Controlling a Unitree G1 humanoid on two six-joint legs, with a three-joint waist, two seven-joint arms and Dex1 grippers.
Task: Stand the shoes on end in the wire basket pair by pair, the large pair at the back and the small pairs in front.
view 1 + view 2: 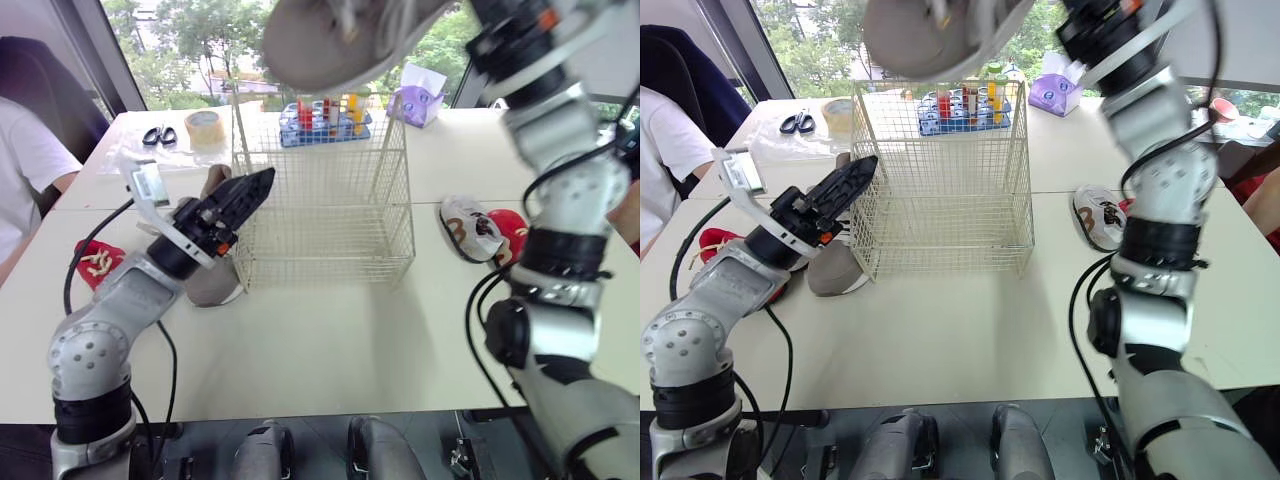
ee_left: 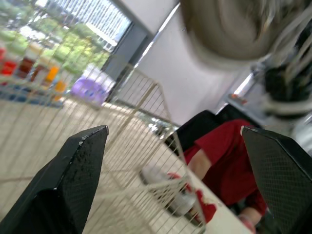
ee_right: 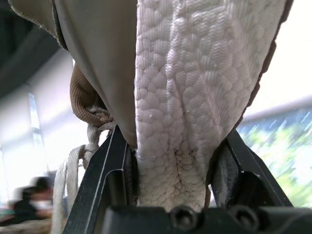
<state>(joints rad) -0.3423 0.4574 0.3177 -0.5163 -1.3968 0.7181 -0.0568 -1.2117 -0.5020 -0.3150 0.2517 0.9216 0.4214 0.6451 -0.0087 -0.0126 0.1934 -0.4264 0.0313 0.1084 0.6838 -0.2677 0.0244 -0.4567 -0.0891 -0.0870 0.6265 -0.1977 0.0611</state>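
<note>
— Where is the large grey-beige lace-up shoe [image 1: 330,40]?

— High above the cream wire basket [image 1: 320,235], in the right gripper [image 3: 175,146]. The head views give the height. The right wrist view gives the grip: both black fingers pinch the shoe across its white textured sole, with a pale lace hanging beside.

— And the left gripper [image 1: 262,180]?

— Lower, just beside the basket's left wall, over a second large grey shoe [image 1: 835,272] lying on the white table [image 1: 330,350]. From the head its fingers overlap, but the left wrist view shows them spread wide with nothing between. Past the basket's edge that view also catches a person's red sleeve [image 2: 219,151].

— The small ones?

— A small red patterned shoe [image 1: 98,262] lies at the left. A small white-and-brown shoe [image 1: 470,228] and a small red shoe [image 1: 512,235] touch each other, right of the basket.
</note>
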